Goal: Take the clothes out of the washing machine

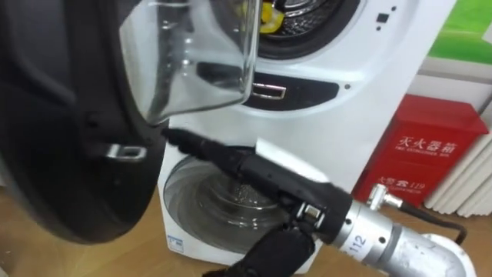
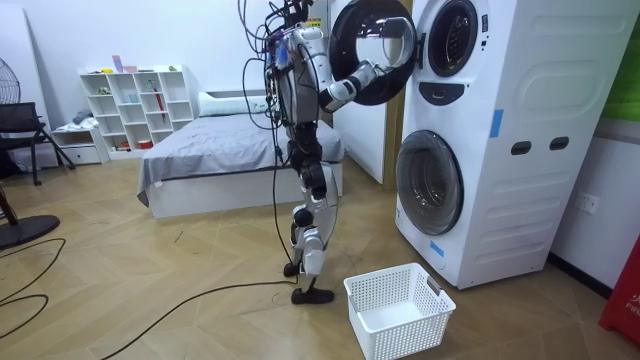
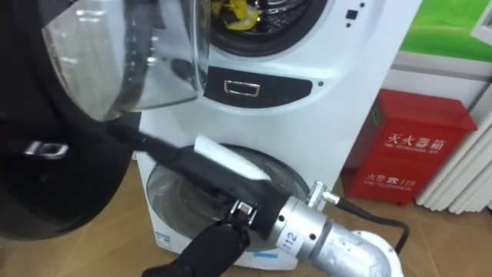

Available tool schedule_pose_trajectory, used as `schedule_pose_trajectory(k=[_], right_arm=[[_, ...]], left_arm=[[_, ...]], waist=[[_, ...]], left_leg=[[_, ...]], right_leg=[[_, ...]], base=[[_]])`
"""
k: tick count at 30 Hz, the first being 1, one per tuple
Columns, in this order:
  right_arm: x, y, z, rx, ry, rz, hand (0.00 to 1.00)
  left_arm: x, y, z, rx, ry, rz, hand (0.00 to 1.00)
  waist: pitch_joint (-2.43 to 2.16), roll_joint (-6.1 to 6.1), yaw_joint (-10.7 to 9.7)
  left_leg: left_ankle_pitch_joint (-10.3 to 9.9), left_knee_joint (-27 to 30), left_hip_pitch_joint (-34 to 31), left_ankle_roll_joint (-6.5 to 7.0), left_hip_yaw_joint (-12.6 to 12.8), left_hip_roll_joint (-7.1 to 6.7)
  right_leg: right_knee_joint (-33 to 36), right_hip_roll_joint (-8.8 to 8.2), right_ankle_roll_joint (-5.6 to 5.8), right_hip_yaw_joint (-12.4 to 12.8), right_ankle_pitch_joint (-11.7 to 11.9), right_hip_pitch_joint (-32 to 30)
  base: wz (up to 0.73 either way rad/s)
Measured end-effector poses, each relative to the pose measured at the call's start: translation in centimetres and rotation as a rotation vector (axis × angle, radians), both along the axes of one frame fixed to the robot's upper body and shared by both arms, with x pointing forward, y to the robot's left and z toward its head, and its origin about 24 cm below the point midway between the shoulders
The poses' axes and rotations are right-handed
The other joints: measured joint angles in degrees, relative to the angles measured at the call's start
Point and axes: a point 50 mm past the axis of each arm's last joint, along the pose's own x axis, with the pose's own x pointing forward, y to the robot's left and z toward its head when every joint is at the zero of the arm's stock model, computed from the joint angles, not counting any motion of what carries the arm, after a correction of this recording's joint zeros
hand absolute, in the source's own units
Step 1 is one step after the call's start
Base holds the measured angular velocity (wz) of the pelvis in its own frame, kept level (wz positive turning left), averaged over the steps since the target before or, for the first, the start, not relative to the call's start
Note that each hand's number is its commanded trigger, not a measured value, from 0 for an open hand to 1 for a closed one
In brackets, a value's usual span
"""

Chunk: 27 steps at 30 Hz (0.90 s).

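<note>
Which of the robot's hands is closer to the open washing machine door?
Right. The right hand reaches straight fingers up to the open door, fingertips at the lower edge of its glass bowl. The left hand's place cannot be told.

Right robot hand [image 3: 201, 174] held out at the open door [image 3: 46, 165] of the washing machine [image 3: 307, 92].
Its fingers [image 3: 154, 146] are stretched straight below the door's glass; yellow cloth [image 3: 238, 9] is seen in the drum [image 3: 296, 11].

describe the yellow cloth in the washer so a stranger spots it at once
Find the white washer tower with two round doors stacked. The upper door stands swung open, and the yellow cloth lies in that upper drum. It is the only bright yellow thing there; the lower door is shut.
</note>
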Motion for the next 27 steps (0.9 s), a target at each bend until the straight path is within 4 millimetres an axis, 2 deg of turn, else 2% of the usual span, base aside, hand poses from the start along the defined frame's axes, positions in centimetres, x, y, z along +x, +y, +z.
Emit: schedule_pose_trajectory(k=[3,7,10,15,16,21,25,27], right_arm=[[0.3,-0.5,0.3,0.007,-0.020,-0.041,0.00],[0.2,-0.3,0.7,0.044,-0.035,-0.052,0.00],[0.2,0.4,0.9,0.078,-0.035,-0.045,0.00],[0.3,2.8,0.8,0.095,-0.020,0.022,0.00],[0.4,3.3,0.8,0.097,-0.016,0.035,0.00],[2.2,7.5,0.5,0.109,0.044,0.108,0.00],[2.6,8.9,0.2,0.105,0.076,0.131,0.00],[2.8,9.5,-0.2,0.090,0.097,0.137,0.00]], left_arm=[[0.1,-0.1,0.0,-0.002,-0.007,-0.003,0.00],[0.4,-0.4,-0.1,-0.009,-0.015,-0.014,0.00],[0.7,-0.5,-0.1,-0.012,-0.019,-0.019,0.00],[1.7,-1.2,-0.1,-0.017,-0.023,-0.090,0.00],[1.8,-1.2,-0.1,-0.016,-0.019,-0.097,0.00],[2.9,-2.0,-0.1,-0.015,-0.023,-0.149,0.00],[3.0,-2.1,-0.1,-0.010,-0.012,-0.147,0.00],[3.0,-2.0,-0.1,-0.006,-0.003,-0.143,0.00]], waist=[[0.01,-0.31,-0.1],[0.01,-0.35,-0.2],[0.05,-0.26,0.7],[0.19,-0.16,3.9],[0.27,-0.07,3.9],[0.36,-0.32,7.2],[0.46,-0.59,8.8],[0.57,-0.43,10.3]], left_leg=[[0.0,0.0,-0.1,0.00,0.1,-0.02],[0.0,0.0,-0.6,-0.01,-0.8,-0.03],[0.0,-0.1,-0.5,-0.01,-0.7,0.02],[0.0,-0.5,-0.2,-0.01,-0.8,0.22],[0.0,-0.5,-0.2,-0.02,-0.8,0.24],[0.0,-0.4,-0.5,-0.03,-1.0,0.23],[0.0,-0.4,-1.0,-0.02,-2.5,0.00],[0.0,-0.4,-1.1,-0.01,-2.6,-0.01]], right_leg=[[-0.2,0.00,0.02,0.0,0.0,0.0],[-0.9,0.11,0.05,-0.6,0.4,0.3],[-0.7,0.15,0.02,-0.4,0.4,0.2],[-0.8,0.48,-0.03,0.4,0.4,0.0],[-0.8,0.49,-0.04,0.3,0.4,0.0],[-1.8,0.47,-0.15,-0.7,0.4,0.0],[-1.9,0.30,-0.05,-1.7,0.5,0.0],[-1.8,0.21,0.01,-2.0,0.5,0.1]], base=[[0.00],[0.05],[-0.05],[-0.07],[0.00],[0.09],[0.18],[0.05]])
